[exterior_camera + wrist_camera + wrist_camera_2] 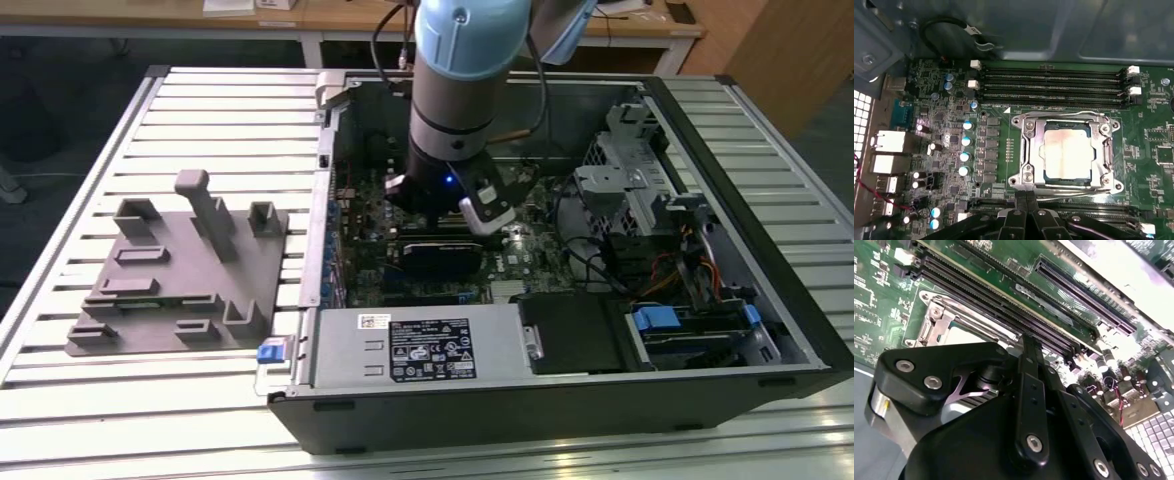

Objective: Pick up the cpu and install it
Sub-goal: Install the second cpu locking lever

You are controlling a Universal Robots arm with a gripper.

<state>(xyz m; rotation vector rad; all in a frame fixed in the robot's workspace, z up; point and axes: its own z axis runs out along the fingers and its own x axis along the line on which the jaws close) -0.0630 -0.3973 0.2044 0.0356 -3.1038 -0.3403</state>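
From my remote seat, in the first wrist view I see the cpu (1066, 152) lying flat inside the socket frame (1028, 150) on the green motherboard (944, 130), its silvery top showing. The gripper (1025, 200) sits just beside the socket's near edge, its two slim fingertips (1021, 199) pressed together with nothing between them. In the exterior view, my arm (447, 100) reaches down into the open computer case (747, 240), beside the grey fixture (174, 270) on the slatted table (80, 150).
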